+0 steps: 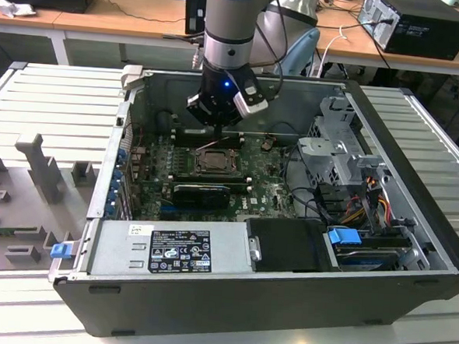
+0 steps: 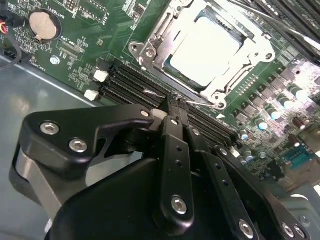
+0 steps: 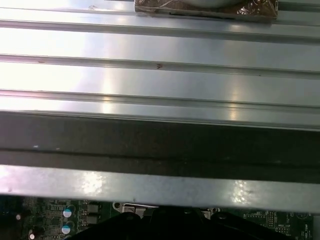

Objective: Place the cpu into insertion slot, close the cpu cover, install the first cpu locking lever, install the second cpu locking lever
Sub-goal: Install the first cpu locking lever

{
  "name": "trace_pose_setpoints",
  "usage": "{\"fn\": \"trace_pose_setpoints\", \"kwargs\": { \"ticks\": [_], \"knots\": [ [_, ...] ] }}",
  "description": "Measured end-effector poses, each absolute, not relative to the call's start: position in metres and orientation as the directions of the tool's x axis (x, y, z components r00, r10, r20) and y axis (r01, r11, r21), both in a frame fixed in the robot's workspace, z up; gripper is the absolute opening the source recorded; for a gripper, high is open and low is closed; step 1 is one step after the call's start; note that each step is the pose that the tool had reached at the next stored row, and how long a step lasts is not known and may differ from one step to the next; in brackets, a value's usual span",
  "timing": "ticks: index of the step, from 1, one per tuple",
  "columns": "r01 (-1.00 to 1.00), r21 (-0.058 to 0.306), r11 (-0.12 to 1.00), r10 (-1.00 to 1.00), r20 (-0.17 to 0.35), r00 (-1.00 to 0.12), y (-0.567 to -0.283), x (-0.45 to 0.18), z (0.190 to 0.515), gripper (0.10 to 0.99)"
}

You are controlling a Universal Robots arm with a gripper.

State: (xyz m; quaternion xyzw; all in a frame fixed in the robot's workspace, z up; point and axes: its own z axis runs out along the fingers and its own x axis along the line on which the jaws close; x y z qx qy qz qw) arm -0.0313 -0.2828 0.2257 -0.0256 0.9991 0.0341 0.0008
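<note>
The cpu (image 2: pixel 202 49) lies within the cpu cover (image 2: pixel 159 37).

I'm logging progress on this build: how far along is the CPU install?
Done: the cpu sits in place on the motherboard, and the cpu cover lies closed over its edges. In hand: the hand, shut, is at a thin wire locking lever beside the cover. Left: I cannot tell whether either lever is latched yet.

PC case (image 1: pixel 245 305), PSU (image 1: pixel 170 250), coin cell (image 2: pixel 41 25), RAM slots (image 2: pixel 131 82)
</note>
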Motion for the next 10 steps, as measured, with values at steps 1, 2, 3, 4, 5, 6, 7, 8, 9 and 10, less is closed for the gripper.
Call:
{"fn": "trace_pose_setpoints", "kwargs": {
  "ticks": [1,2,3,4,5,6,7,8,9,10],
  "knots": [
    [-0.051,0.068,0.996,-0.051,-0.003,-0.999,-0.2827,-0.0305,0.2249,0.106],
    [-0.051,0.068,0.996,-0.051,-0.003,-0.999,-0.2826,-0.0293,0.2242,0.106],
    [-0.051,0.068,0.996,-0.051,-0.003,-0.999,-0.2826,-0.0279,0.2234,0.106],
    [-0.051,0.068,0.996,-0.051,-0.003,-0.999,-0.2825,-0.0268,0.2229,0.106],
    [-0.051,0.068,0.996,-0.051,-0.003,-0.999,-0.2825,-0.0261,0.2223,0.106],
    [-0.052,0.068,0.996,-0.051,-0.003,-0.999,-0.2824,-0.0257,0.222,0.106],
    [-0.052,0.068,0.996,-0.052,-0.003,-0.999,-0.2823,-0.0255,0.2214,0.106],
    [-0.053,0.068,0.996,-0.053,-0.003,-0.999,-0.2822,-0.0252,0.2211,0.106],
    [-0.054,0.068,0.996,-0.054,-0.003,-0.999,-0.282,-0.0249,0.2208,0.106],
    [-0.055,0.068,0.996,-0.055,-0.003,-0.999,-0.2818,-0.0246,0.2205,0.106]
  ]
}}
